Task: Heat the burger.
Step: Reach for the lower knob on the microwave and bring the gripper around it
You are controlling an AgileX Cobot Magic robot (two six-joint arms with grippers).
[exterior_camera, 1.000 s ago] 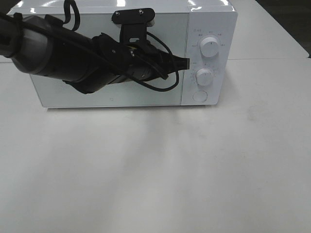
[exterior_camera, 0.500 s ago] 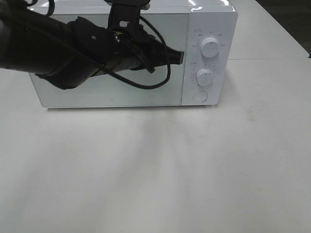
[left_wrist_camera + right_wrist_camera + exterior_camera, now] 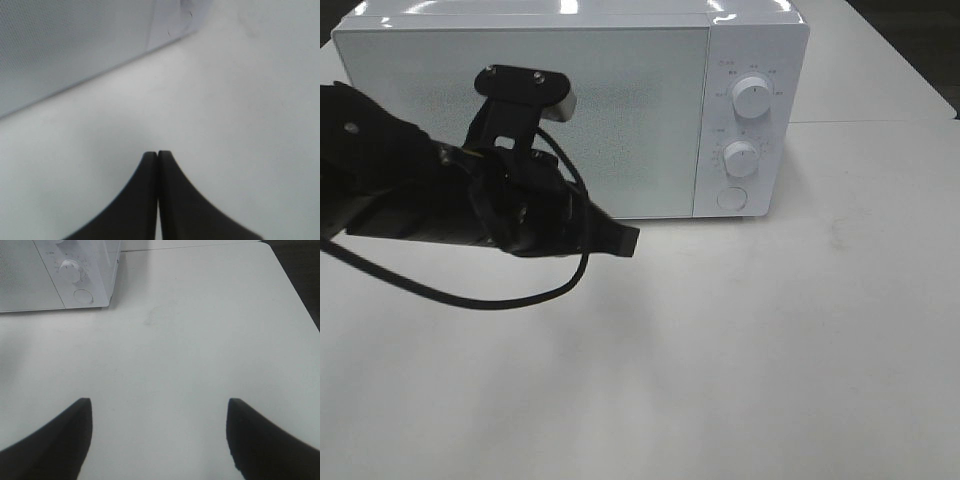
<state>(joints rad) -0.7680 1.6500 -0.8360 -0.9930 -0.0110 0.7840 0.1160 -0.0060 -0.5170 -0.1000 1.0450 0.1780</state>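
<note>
The burger is out of view. A white microwave (image 3: 570, 100) stands at the back of the table with its door closed; two round knobs (image 3: 751, 97) and a round button (image 3: 731, 198) sit on its right panel. My left gripper (image 3: 628, 241) hangs over the table just in front of the door's lower right part, shut with nothing between its fingers (image 3: 158, 156). In the right wrist view my right gripper (image 3: 159, 412) is open and empty above bare table, well to the right of the microwave (image 3: 60, 270).
The white table (image 3: 770, 350) stretches in front of the microwave. A black cable (image 3: 500, 300) loops under the left arm. The table's right edge meets dark floor (image 3: 305, 285).
My left arm has pulled back and down from the upper part of the microwave door to the table in front of it. The door stays closed.
</note>
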